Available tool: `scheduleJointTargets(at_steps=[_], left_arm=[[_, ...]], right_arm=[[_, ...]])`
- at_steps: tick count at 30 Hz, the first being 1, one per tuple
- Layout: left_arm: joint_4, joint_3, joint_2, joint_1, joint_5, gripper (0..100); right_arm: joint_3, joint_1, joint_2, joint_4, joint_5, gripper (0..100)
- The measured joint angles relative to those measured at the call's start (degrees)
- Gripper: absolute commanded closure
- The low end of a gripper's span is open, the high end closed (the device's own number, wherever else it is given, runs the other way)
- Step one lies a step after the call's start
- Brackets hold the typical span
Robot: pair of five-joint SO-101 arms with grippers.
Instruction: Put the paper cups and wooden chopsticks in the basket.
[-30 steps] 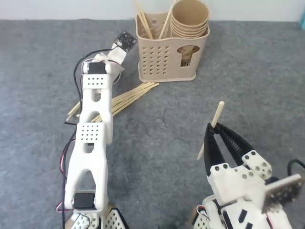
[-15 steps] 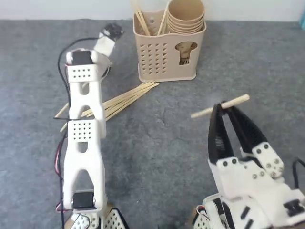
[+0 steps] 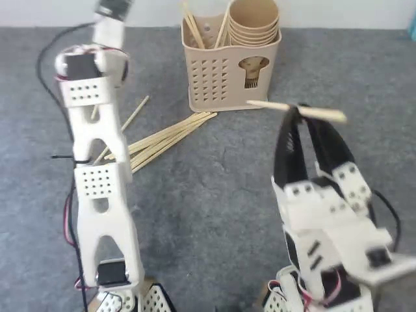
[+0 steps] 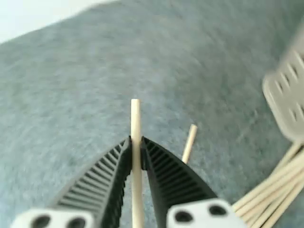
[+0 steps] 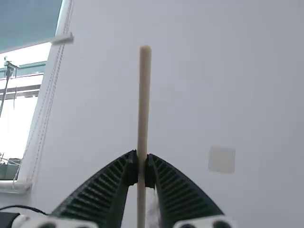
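In the high view, the slotted basket (image 3: pixel 227 78) stands at the far side of the grey mat (image 3: pixel 214 195). The stacked paper cups (image 3: pixel 255 23) are already in one compartment, and upright chopsticks (image 3: pixel 194 26) lean in the one beside it. Just in front of the basket, the right gripper (image 3: pixel 300 112) is clamped on a wooden chopstick (image 3: pixel 325 115) held crosswise. It likely has to be tipped end-down to fit in. The loose bundle (image 3: pixel 169 132) fans out on the mat in front of the basket, toward the left arm.

In the left wrist view, the left gripper (image 4: pixel 136 142) pinches a single chopstick (image 4: pixel 135 116) lengthwise between its jaws, lifted off the mat for carrying. A stray chopstick (image 4: pixel 190 140) lies beyond it, toward the bundle.

In the right wrist view, the right gripper's jaws are closed tight on its chopstick. It points at the pale wall (image 5: pixel 237 71), so the wrist is tilted up above the basket rim.
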Motion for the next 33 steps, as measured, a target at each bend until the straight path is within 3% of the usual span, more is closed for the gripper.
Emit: scheduleJointTargets(at_steps=[5,9,14,33], left_arm=[[0.00,-0.09,-3.78,-2.81,12.31,99],[0.35,-0.09,-3.96,-4.84,17.67,99],[0.35,-0.09,-7.30,-5.71,18.55,99],[0.53,-0.09,-38.07,-10.11,15.56,99]], right_arm=[[-4.75,-0.09,13.36,-7.47,0.00,99.1],[-11.52,-0.18,24.62,-9.76,-5.71,98.9],[-21.54,0.09,36.22,-10.46,-9.93,99.1],[-57.58,1.05,81.23,-10.46,-10.37,99.1]])
